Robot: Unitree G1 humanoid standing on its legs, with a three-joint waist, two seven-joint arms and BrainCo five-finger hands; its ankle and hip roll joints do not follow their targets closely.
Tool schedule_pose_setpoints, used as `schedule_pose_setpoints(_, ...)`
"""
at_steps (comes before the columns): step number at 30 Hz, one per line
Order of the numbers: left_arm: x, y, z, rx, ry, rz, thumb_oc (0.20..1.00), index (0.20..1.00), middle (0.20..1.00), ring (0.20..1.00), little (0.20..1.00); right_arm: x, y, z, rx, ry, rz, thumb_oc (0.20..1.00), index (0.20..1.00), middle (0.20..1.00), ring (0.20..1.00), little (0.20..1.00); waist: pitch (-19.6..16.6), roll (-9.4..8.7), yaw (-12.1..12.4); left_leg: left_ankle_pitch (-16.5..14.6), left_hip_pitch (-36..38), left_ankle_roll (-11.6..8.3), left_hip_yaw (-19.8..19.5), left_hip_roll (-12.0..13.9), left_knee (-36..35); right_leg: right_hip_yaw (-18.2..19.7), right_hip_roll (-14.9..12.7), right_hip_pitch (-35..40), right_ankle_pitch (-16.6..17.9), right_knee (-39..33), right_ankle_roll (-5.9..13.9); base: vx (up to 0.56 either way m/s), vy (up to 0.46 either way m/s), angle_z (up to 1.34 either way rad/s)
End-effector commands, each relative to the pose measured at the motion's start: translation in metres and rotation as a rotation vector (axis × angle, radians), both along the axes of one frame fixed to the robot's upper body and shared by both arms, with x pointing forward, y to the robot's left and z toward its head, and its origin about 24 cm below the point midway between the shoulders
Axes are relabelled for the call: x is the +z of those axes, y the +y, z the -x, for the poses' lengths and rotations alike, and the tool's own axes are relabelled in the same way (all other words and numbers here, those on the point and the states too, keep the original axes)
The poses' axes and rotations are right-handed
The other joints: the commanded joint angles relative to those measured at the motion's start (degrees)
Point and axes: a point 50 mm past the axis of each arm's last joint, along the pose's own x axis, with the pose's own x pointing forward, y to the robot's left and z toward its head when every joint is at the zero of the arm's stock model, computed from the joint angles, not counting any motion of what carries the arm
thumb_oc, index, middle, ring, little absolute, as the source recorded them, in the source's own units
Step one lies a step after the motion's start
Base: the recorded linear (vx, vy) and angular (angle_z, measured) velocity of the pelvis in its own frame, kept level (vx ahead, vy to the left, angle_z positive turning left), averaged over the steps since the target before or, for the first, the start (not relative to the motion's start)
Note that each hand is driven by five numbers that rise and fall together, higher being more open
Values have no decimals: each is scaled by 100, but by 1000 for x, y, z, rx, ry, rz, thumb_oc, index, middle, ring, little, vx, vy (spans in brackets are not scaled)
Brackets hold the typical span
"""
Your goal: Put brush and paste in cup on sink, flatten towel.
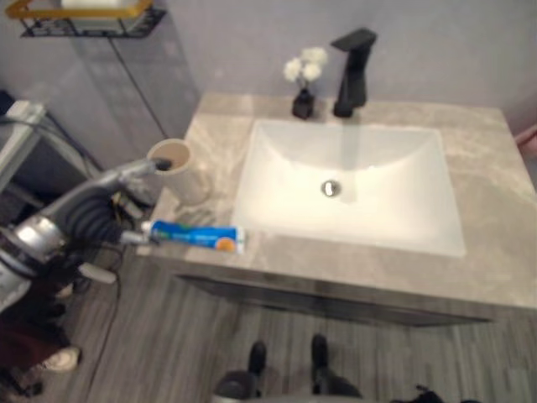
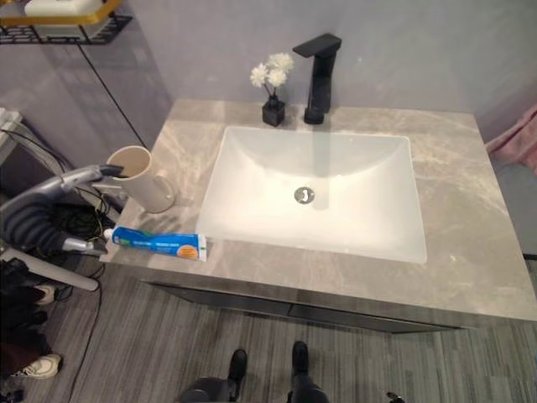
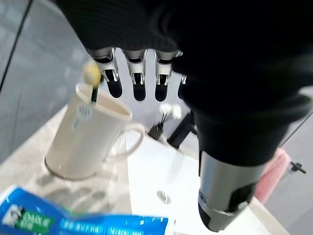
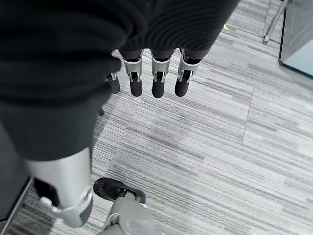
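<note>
The blue and white toothpaste tube (image 2: 158,243) is lying flat on the front left corner of the grey marble counter (image 2: 470,243), with its long axis running along the counter's front edge and its white cap pointing to the left, toward the robot's left arm. The left robot hand (image 2: 82,178) is hanging just above and to the left of the tube, and its fingers (image 3: 114,84) are reaching out straight over the rim of the cream ceramic cup with a handle (image 2: 144,178); this hand is grasping nothing that I can see. The cup is standing upright just behind the tube, between the tube and the wall. In the left wrist view a thin green toothbrush with a pale yellow head (image 3: 92,81) is standing in the cup and leaning on its rim, so I judge the brush part is done and the paste is next. For that move the left robot hand is clearly nearer: it needs to come down and forward to the tube's cap end. The cup is very near to the tube, so it could be knocked. The right robot hand (image 4: 154,73) is hanging relaxed over the grey striped floor (image 4: 234,147). Further right the white rectangular sink basin (image 2: 336,210) begins right beside the tube's end, while the black faucet (image 2: 319,75) and a small black vase with white flowers (image 2: 272,94) are standing well apart from the tube. A pink cloth (image 2: 516,138), maybe the towel, is showing at the far right edge.
</note>
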Motion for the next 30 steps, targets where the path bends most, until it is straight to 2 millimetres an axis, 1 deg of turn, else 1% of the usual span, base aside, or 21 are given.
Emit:
schedule_pose_setpoints(1,17,7,-5,12,-62,-32,1000,1000,1000,1000,1000,0,4,-8,7,-20,-9,1000,1000,1000,1000,1000,17,-257,-107,-277,125,180,91,-176,78,386,-678,-333,384,88,789,-14,34,-12)
schedule_pose_setpoints(4,12,4,-3,-5,-12,-49,1000,1000,1000,1000,1000,2,-3,-4,-9,-10,11,1000,1000,1000,1000,1000,31,-267,-117,-283,85,200,158,-193,78,431,-680,-413,450,68,816,-11,34,-12)
schedule_pose_setpoints(10,0,6,-3,-1,61,-81,1000,1000,1000,1000,1000,3,-6,-2,-11,-6,19,1000,1000,1000,1000,1000,35,-287,-153,-285,76,202,206,-181,78,464,-670,-460,468,54,830,0,13,-13)
schedule_pose_setpoints(11,-4,4,-4,-11,73,-100,1000,1000,1000,1000,1000,4,-6,-6,16,-11,24,1000,1000,1000,1000,1000,37,-294,-174,-284,69,202,213,-184,78,464,-670,-470,471,53,835,0,0,0)
schedule_pose_setpoints(13,-6,1,-4,-26,80,-121,1000,1000,1000,1000,1000,6,-8,-11,56,-14,38,1000,1000,1000,1000,1000,49,-310,-179,-278,51,205,211,-184,78,446,-684,-475,473,52,839,0,0,0)
schedule_pose_setpoints(19,-12,1,-5,-29,102,-154,1000,1000,1000,1000,1000,10,-15,-16,57,-33,64,1000,1000,1000,1000,1000,51,-340,-188,-277,51,205,222,-180,78,458,-683,-488,483,44,841,0,0,0)
schedule_pose_setpoints(20,-15,1,-5,-31,110,-161,1000,1000,1000,1000,1000,13,-17,-23,63,-61,74,1000,1000,1000,1000,1000,63,-358,-185,-269,40,206,221,-176,78,452,-680,-496,490,43,845,0,0,0)
schedule_pose_setpoints(22,-17,1,-5,-33,126,-147,1000,1000,1000,1000,1000,16,-18,-30,63,-93,78,1000,1000,1000,1000,1000,85,-375,-196,-259,25,212,226,-172,78,464,-672,-516,499,45,844,-37,-2,-1)
schedule_pose_setpoints(27,-23,3,-6,-31,149,-185,1000,1000,1000,1000,1000,19,-19,-38,81,-125,82,1000,1000,1000,1000,1000,125,-422,-206,-247,-7,217,221,-164,78,450,-665,-547,520,44,844,-37,-2,0)
schedule_pose_setpoints(30,-26,7,-7,-12,153,-202,1000,1000,1000,1000,1000,20,-21,-37,82,-128,86,1000,1000,1000,1000,1000,153,-458,-231,-233,-38,224,210,-159,78,432,-669,-568,538,44,847,-42,0,-1)
